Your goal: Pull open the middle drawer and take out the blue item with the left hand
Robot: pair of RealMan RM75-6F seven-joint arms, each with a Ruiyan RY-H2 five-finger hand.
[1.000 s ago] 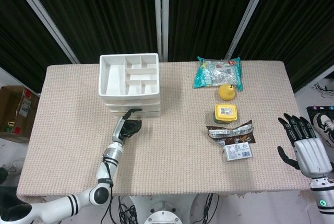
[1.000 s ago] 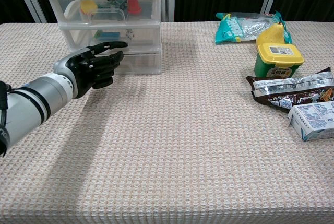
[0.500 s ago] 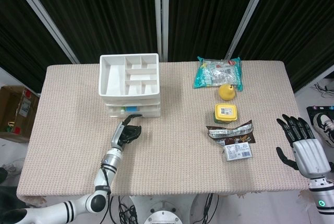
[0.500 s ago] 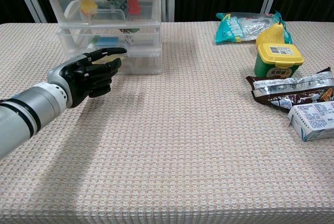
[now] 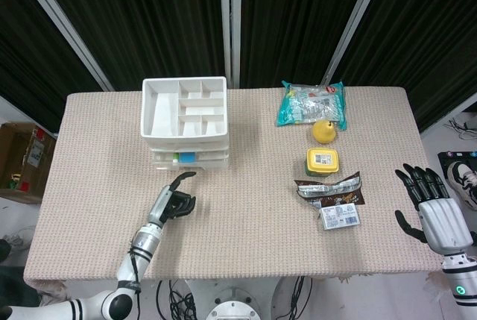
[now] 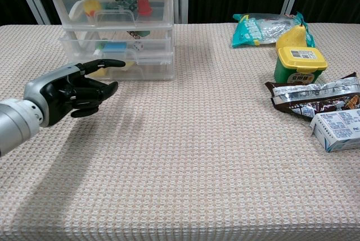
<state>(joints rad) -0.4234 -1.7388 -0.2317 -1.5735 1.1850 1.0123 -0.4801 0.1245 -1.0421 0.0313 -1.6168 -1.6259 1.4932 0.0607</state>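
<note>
The white drawer unit (image 5: 184, 104) stands at the table's back left. Its middle drawer (image 5: 212, 157) sticks out a little, and the blue item (image 5: 186, 157) shows inside it from above. In the chest view the blue item (image 6: 116, 45) lies behind the clear front of the middle drawer (image 6: 152, 41). My left hand (image 5: 173, 202) hovers in front of the unit, apart from it. It holds nothing, with most fingers curled in and one finger straight. From the chest, my left hand (image 6: 73, 92) is about mid-height at the left. My right hand (image 5: 432, 208) is past the table's right edge, fingers spread and empty.
A green snack bag (image 5: 311, 102), a yellow fruit (image 5: 323, 130), a yellow-lidded tub (image 5: 323, 161), a brown wrapper (image 5: 332, 187) and a small box (image 5: 340, 217) lie on the right half. The top and bottom drawers hold small coloured objects.
My left hand drew back toward me, away from the drawer unit. The middle drawer slid forward with it, and the blue item now shows from above. The right hand stayed put.
</note>
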